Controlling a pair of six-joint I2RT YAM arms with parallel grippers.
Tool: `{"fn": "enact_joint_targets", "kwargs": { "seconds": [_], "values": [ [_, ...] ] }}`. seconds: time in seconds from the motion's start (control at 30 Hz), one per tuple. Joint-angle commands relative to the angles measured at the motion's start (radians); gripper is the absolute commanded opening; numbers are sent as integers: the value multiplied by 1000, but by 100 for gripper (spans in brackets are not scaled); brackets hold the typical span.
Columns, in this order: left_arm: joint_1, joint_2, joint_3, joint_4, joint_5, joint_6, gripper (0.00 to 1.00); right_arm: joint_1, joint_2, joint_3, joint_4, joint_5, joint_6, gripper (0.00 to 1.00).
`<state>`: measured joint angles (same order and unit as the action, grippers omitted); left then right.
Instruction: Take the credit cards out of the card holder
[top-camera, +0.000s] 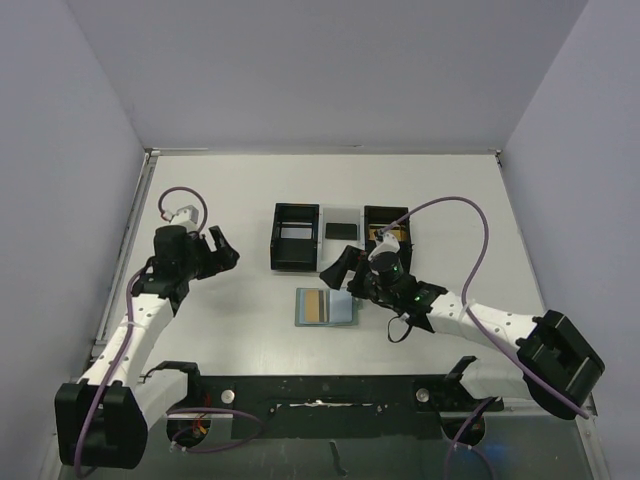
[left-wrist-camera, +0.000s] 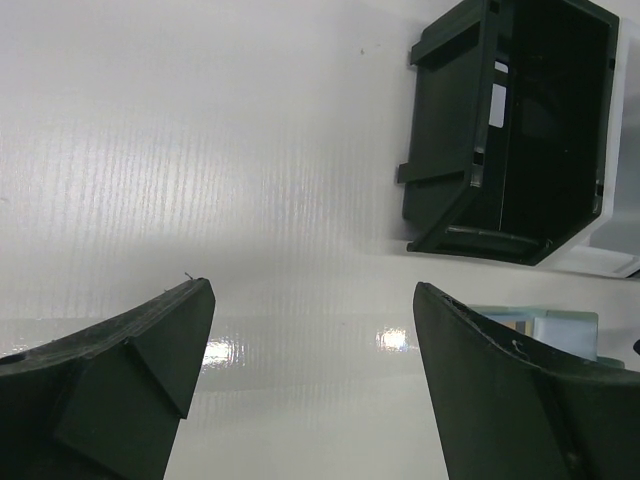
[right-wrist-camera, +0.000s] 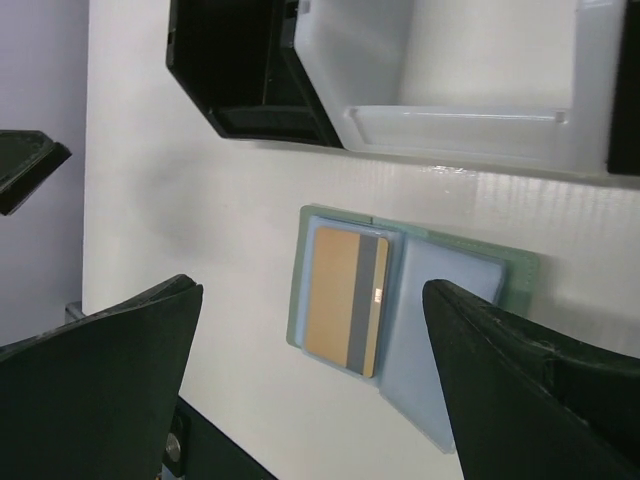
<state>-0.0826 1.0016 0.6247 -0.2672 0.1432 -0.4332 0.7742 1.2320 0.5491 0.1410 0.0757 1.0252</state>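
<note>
Lying open on the tabletop (top-camera: 230, 200), card holder (right-wrist-camera: 440, 320) has a gold-orange card (right-wrist-camera: 335, 295) in one pocket. White tray (top-camera: 341, 212) between two black boxes (top-camera: 277, 235) holds a black card (top-camera: 341, 229). Right end effector (top-camera: 352, 278) above holder, jaws wide, empty; left end effector (top-camera: 226, 250) wide, well apart.

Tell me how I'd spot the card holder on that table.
Find the row of black boxes in the middle of the table. Just on their near side lies the card holder: unlike the tall boxes it is flat, teal-grey and opened like a book, with a gold card in one pale blue pocket.
</note>
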Motion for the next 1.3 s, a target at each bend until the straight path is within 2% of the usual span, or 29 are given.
{"fn": "enact_joint_targets", "kwargs": {
  "seconds": [0.0,0.07,0.13,0.2,0.3,0.4,0.47,0.53,0.7,0.83,1.0,1.2,1.27],
  "values": [
    [23,5,23,59,20,-17,82,22,5,28,78,-19,17,98],
    [43,2,15,73,54,-56,82,33,16,23,110,-37,30,99],
    [79,4,17,77,144,-30,82,41,32,38,84,-42,39,99],
    [80,13,5,88,168,-33,81,57,47,46,44,-17,69,95],
    [69,57,-1,124,290,-32,78,66,65,42,78,-33,75,91],
    [61,117,13,134,384,-28,75,65,106,80,30,-53,65,89],
    [60,144,21,136,423,-27,71,66,130,114,-29,-59,47,86],
    [44,153,16,147,448,-30,71,66,145,102,-17,-78,45,83],
    [-90,135,13,138,377,-28,71,44,189,11,134,-177,113,75],
    [-169,115,-3,125,251,-155,65,-3,225,65,20,-218,117,67],
    [-193,92,-80,267,314,-317,58,-35,165,55,13,-194,126,64],
    [-282,120,-61,272,294,-336,57,-44,208,66,86,-299,138,59],
    [-311,135,-69,307,281,-351,53,-38,218,78,86,-299,130,57]
  ]
}}
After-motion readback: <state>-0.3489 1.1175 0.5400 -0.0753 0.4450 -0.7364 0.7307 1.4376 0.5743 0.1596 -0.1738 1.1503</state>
